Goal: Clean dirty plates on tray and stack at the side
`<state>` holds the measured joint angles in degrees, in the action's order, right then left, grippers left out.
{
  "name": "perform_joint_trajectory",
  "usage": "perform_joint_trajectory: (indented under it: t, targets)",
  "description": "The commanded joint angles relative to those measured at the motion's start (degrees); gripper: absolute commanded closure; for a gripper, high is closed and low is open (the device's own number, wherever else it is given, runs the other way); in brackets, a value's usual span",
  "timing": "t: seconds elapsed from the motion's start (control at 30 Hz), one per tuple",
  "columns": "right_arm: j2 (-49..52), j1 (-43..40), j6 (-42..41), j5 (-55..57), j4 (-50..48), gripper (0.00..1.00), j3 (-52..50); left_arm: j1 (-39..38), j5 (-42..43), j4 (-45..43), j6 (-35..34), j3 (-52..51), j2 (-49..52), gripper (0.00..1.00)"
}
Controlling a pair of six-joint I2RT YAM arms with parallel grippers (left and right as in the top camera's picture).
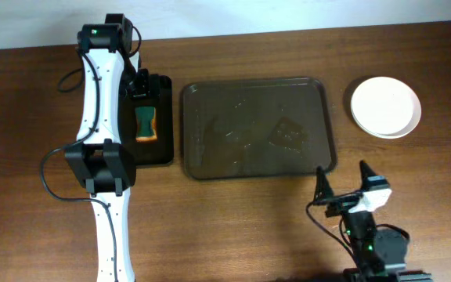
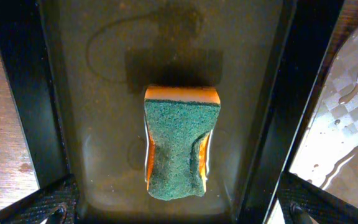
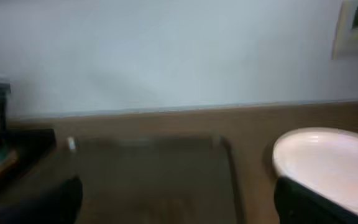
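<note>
Since the tray (image 1: 210, 117) has spilled liquid on it, with the plate (image 1: 385, 106) at upper right, cleaning seems still to be done. Left gripper (image 2: 180, 208) above the sponge (image 2: 180, 146) and right gripper (image 1: 343, 184) both gape; probably grasping the sponge and wiping remain.

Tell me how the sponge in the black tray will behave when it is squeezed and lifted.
The sponge will probably squash rather than stay stiff: its green scouring face is already creased and pinched mid-length. It may be soaked and drip, since the black tray floor around it looks wet. Lying flat, it should not roll.
</note>
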<state>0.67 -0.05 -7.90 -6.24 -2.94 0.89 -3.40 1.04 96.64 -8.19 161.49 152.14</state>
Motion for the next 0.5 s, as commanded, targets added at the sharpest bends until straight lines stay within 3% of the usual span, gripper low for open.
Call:
perform_joint_trajectory:
  t: [0.0, 0.47]
  targets:
    - [-0.48, 0.44, 8.13, -0.13, 7.06, 0.02, -0.57, 0.13, -0.42, 0.07, -0.52, 0.66, -1.70, 0.00]
    - [-0.48, 0.44, 8.11, -0.61, 6.86, 0.02, -0.57, 0.15, -0.42, 0.07, -0.52, 0.66, -1.70, 0.00]
